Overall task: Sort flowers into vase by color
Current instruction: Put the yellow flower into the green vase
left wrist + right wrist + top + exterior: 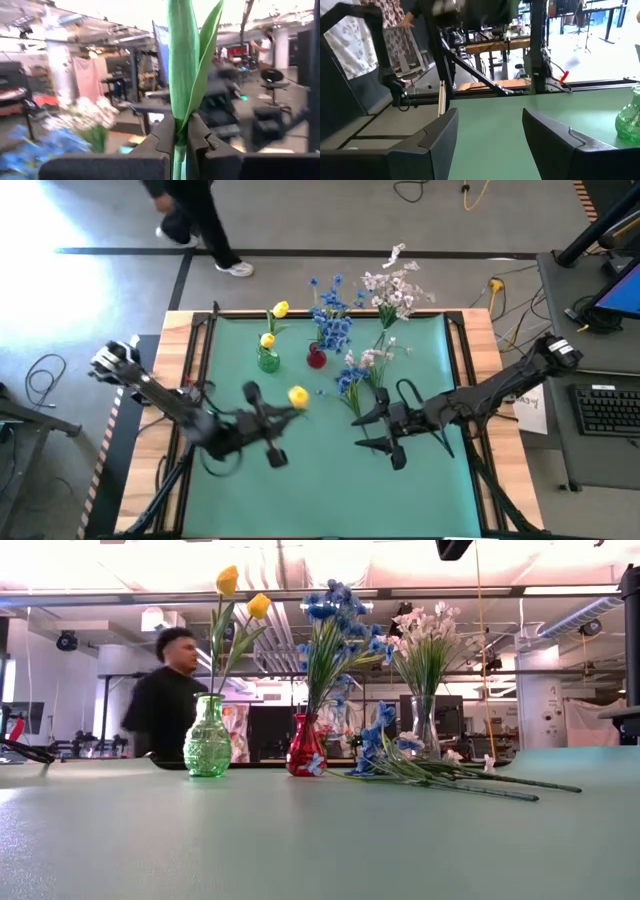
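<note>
Green stem and leaves point(189, 75) fill the left wrist view, pinched between the two dark fingers point(162, 137), so the left gripper point(268, 420) is clamped on a yellow tulip point(297, 395), its bud lying out past the fingertips toward mid-table in the high view. Destination by colour is the green vase point(268, 361) at the mat's far side, which already stands two yellow buds point(243, 593); the red vase point(306, 745) beside it carries blue blossoms point(335, 615), and a clear vase point(424, 725) further right carries pale pink-white sprays point(430, 625). To do this well, I judge the stem should be swung upright with its cut end lowest, brought over the green vase's narrow mouth clear of the leaves already in it, lowered until it is well inside, and only then let go; a tilted entry risks tipping the vase or snagging the neighbours. Left arm reaches in high from the table's left edge, forearm nearly level, wrist turned toward centre. Right gripper point(385, 430) sits near the middle-right of the green mat point(440, 480), fingers point(432, 137) parted and holding nothing, just beside the loose pile of blue and pale flowers point(360, 370) lying flat. A person point(170, 690) passes behind the table.
</note>
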### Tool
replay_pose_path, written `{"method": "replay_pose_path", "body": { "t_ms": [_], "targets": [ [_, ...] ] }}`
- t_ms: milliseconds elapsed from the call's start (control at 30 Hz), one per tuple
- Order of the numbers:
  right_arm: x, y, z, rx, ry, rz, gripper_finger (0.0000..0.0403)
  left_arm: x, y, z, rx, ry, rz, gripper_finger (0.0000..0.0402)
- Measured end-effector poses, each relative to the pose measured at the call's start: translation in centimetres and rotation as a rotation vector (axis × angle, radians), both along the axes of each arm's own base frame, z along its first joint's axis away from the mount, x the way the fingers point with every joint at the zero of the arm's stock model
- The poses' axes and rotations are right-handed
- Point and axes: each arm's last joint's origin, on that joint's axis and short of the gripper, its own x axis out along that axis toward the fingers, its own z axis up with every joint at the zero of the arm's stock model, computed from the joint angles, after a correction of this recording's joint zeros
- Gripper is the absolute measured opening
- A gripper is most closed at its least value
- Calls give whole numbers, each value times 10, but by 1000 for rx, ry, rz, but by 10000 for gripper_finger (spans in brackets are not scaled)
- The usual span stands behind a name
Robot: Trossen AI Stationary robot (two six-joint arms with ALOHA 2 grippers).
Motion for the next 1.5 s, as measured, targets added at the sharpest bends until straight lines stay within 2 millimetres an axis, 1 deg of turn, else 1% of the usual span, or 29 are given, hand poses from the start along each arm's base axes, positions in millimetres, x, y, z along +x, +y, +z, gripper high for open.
{"method": "replay_pose_path", "body": {
  "t_ms": [67,167,300,500,633,733,867,967,1067,1133,1267,1333,1500],
  "targets": [
    [2,1,-2,-2,6,0,215,-17,12,17,7,-12,36,0],
    [4,2,-7,1,23,-1,216,-41,30,37,23,4,114,0],
    [8,3,-11,-1,29,-1,217,-71,51,61,33,-22,141,0],
    [12,5,-15,-1,26,-2,215,-108,76,83,26,-66,178,0],
    [12,5,-15,-1,24,-2,215,-128,91,89,-13,-54,232,0],
    [12,5,-15,-4,23,-2,215,-138,99,89,-19,-14,279,0],
    [12,4,-15,-15,21,-22,215,-145,108,89,-29,-12,310,0],
    [13,2,-15,-17,20,-39,215,-144,114,88,-23,-18,340,0],
    [13,1,-15,-17,20,-46,215,-139,121,82,1,-25,371,0],
    [13,1,-14,-16,17,-49,215,-134,127,73,7,-28,407,0],
    [14,1,-13,-6,1,-50,215,-125,143,50,24,12,526,0],
    [14,1,-13,3,4,-50,215,-123,152,38,35,4,529,0],
    [14,1,-13,6,6,-50,215,-126,174,11,-2,-66,502,0]
  ]
}}
